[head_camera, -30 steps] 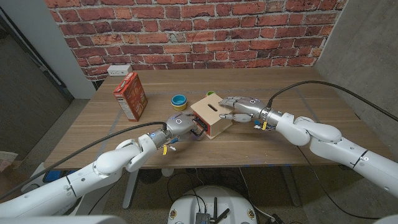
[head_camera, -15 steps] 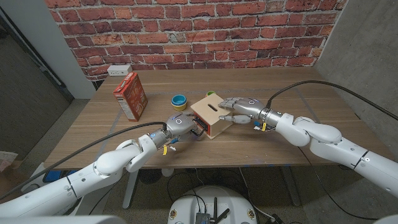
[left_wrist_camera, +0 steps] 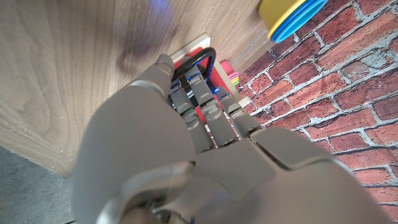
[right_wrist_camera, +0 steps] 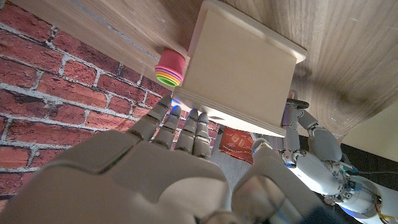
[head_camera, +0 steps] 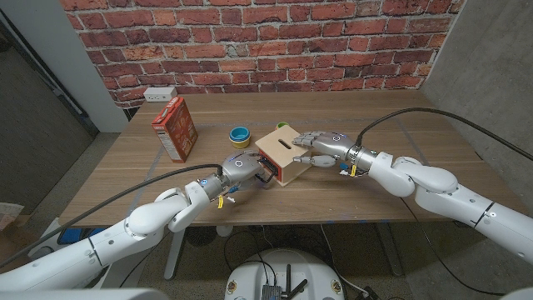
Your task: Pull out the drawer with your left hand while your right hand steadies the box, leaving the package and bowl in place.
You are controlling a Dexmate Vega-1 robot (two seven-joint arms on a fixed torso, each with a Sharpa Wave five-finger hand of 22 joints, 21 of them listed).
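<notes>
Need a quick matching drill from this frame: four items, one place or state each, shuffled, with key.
Items:
1. package
2. bowl
3. left hand
4. right hand

States:
A. on the box top
B. at the drawer's black handle
C. upright, far left on the table
D. yellow rim, blue inside, left of the box

Pairs: 1-C, 2-D, 3-B, 4-A

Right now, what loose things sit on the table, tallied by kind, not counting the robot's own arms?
Wooden box with drawer: 1
Red package: 1
Yellow and blue bowl: 1
Stack of coloured rings behind the box: 1
Total: 4
The left hand is at the drawer's handle; the right hand rests on the box.
</notes>
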